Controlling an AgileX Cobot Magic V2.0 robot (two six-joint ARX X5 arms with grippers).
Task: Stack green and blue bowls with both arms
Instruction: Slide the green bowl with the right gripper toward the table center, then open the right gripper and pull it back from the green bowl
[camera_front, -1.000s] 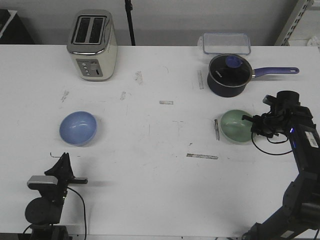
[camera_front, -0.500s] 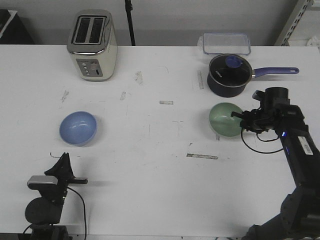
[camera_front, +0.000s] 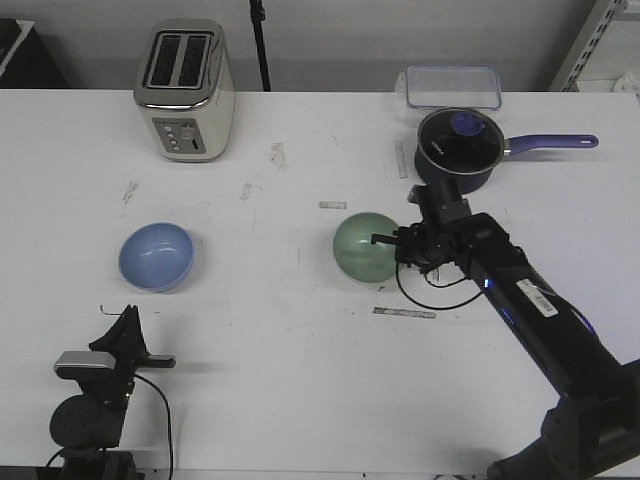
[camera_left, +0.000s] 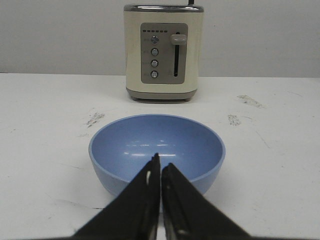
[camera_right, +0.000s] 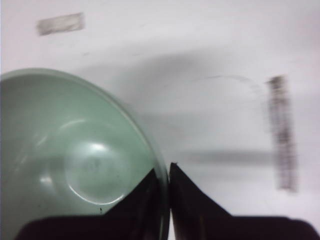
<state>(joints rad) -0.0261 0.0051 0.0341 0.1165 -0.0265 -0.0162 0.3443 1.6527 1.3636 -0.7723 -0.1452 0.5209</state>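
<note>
The green bowl (camera_front: 364, 247) hangs tilted above the middle of the table, held by its rim. My right gripper (camera_front: 392, 243) is shut on that rim; in the right wrist view one finger is inside the green bowl (camera_right: 75, 160) and one outside, the gripper (camera_right: 164, 172) pinching the edge. The blue bowl (camera_front: 156, 256) sits upright on the table at the left. My left gripper (camera_front: 127, 318) is shut and empty near the front left edge, short of the blue bowl (camera_left: 157, 150), its gripper tips (camera_left: 160, 162) pointing at the bowl.
A cream toaster (camera_front: 186, 89) stands at the back left, also in the left wrist view (camera_left: 163, 52). A navy saucepan (camera_front: 458, 150) with a purple handle and a clear plastic box (camera_front: 452, 86) stand at the back right. Tape strips (camera_front: 404, 313) mark the table.
My right arm has lifted the green bowl and carried it left, from the right side toward the table's middle. The blue bowl and my left arm have not moved.
</note>
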